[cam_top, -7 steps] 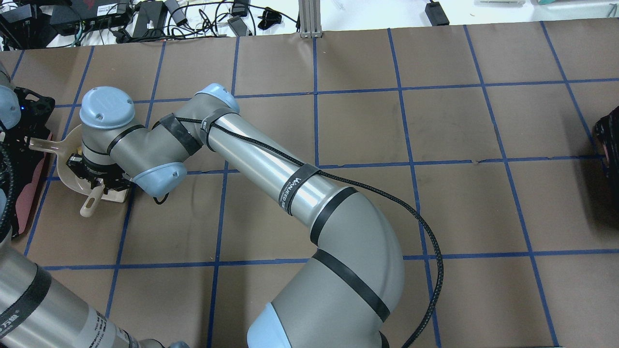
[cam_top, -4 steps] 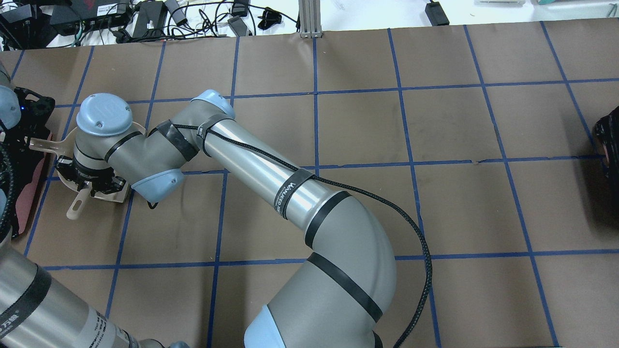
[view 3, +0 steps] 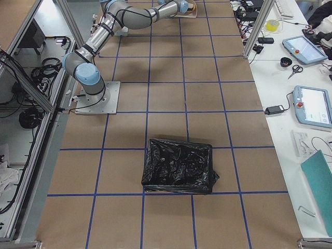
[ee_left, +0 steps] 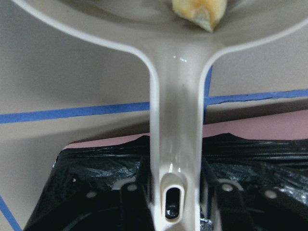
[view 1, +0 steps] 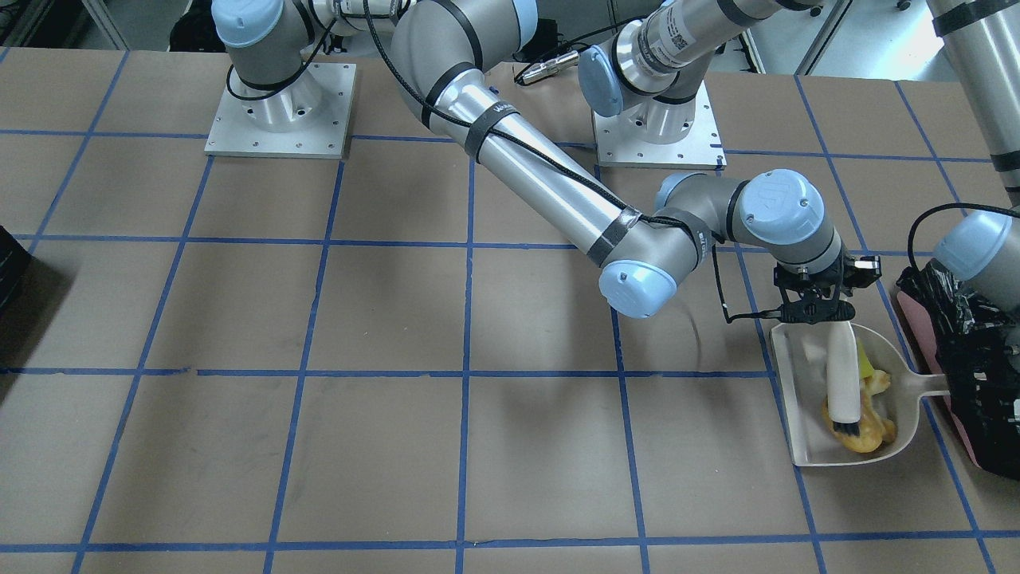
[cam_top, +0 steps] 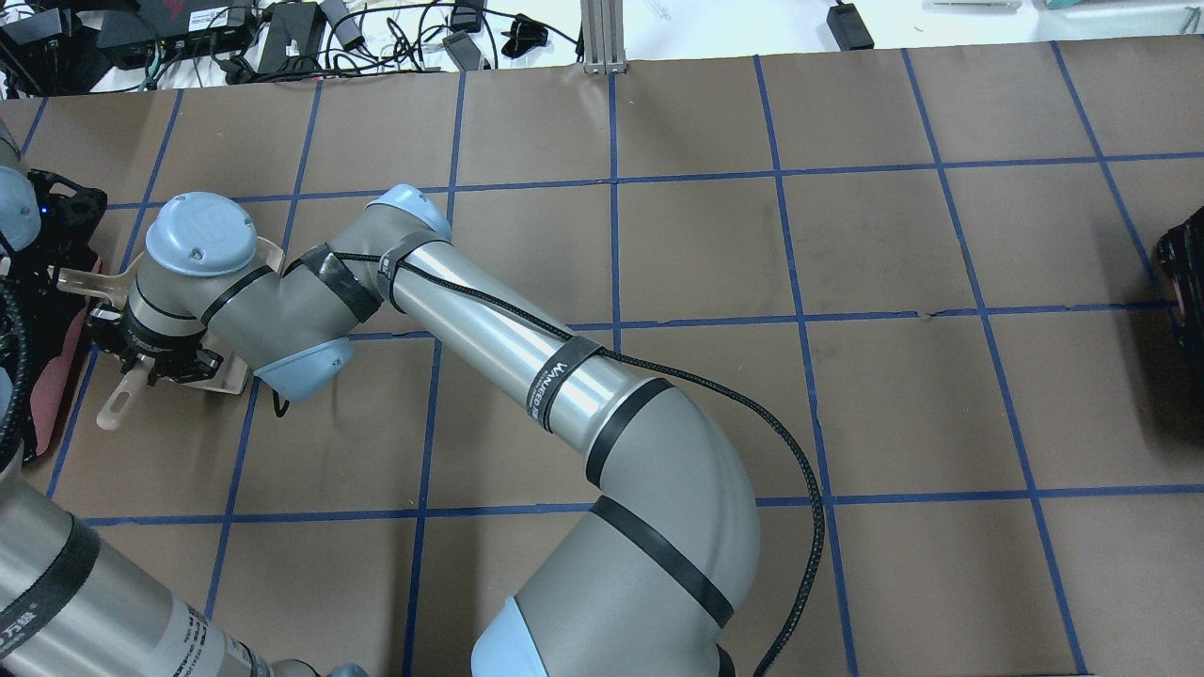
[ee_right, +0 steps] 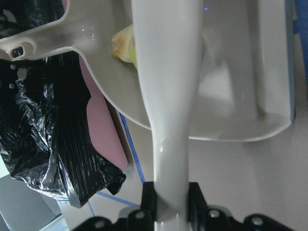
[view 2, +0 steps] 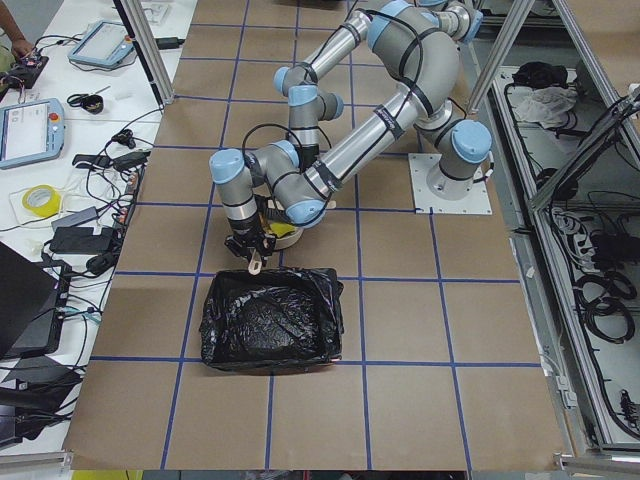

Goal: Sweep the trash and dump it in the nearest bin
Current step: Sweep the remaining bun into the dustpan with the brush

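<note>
**Inspector:** State of the two grippers?

**Assessor:** The right gripper (ee_right: 171,198) is clamped on the handle of the brush (view 1: 841,367). The left gripper (ee_left: 174,204) pinches the end of the dustpan (view 1: 797,383) handle, one finger on each side.

**Inspector:** Location of the trash?

**Assessor:** It is in the dustpan, gathered against the curved back wall. The pastry (view 1: 868,437) lies under the bristles. The yellow sponge (view 1: 865,359) sits just beside the brush handle, on the bin side. A tan piece between them may be the bread roll, but this cannot be confirmed. No piece is seen on the table (view 1: 398,319).

**Inspector:** And the bin, relative to the pan?

**Assessor:** The bin (view 1: 988,422) is just beside the pan, at its handle end, on the robot's left. The pan's long axis, lip to handle, points straight at the bin. The handle end reaches over the bin's rim, where the left gripper holds it. The open lip faces the opposite way, toward the middle of the table.

**Inspector:** Consequence for the coming move?

**Assessor:** In my judgement the sweeping looks done and the dumping remains. The load sits at the end nearest the bin, but its only way out is the lip, which faces away. The left arm, being the nearer, would have to lift and turn the pan until the lip hangs over the bag. The brush lies across that axis, so it should clear first. If the pan tips early, pieces could slide onto the table.

**Inspector:** Any other container?

**Assessor:** A black object (cam_top: 1185,273) sits at the far end, well apart.
</note>
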You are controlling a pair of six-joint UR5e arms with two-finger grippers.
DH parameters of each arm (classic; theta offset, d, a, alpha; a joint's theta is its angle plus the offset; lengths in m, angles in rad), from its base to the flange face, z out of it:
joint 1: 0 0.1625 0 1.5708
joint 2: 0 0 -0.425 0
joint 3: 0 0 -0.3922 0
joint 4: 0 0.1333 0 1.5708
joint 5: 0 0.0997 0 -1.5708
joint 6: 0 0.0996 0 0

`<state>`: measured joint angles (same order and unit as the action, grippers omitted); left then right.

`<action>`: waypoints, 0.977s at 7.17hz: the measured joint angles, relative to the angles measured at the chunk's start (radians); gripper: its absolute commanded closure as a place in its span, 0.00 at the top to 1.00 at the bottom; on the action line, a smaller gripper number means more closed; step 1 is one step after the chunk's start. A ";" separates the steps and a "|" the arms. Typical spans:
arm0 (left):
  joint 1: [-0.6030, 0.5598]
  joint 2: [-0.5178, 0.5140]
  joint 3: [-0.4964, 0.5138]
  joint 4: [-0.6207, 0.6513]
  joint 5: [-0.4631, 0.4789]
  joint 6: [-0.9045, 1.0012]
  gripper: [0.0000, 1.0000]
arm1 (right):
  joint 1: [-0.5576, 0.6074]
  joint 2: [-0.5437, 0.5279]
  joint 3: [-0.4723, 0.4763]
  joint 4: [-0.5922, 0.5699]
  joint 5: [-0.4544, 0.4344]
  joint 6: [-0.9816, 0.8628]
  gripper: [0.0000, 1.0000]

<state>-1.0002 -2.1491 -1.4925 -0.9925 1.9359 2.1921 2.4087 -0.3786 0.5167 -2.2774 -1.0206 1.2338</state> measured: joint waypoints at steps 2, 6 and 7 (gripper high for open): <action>0.000 0.000 0.000 0.000 0.000 0.000 0.00 | 0.000 -0.065 0.004 0.037 0.027 0.020 0.00; 0.000 0.000 0.000 -0.001 0.000 -0.003 0.00 | -0.013 -0.173 0.030 0.298 -0.034 -0.018 0.00; 0.000 0.001 0.000 -0.003 -0.009 -0.007 0.00 | -0.028 -0.207 0.057 0.369 -0.073 -0.047 0.00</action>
<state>-0.9997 -2.1477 -1.4926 -0.9950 1.9270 2.1854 2.3808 -0.5860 0.5736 -1.9079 -1.0941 1.1872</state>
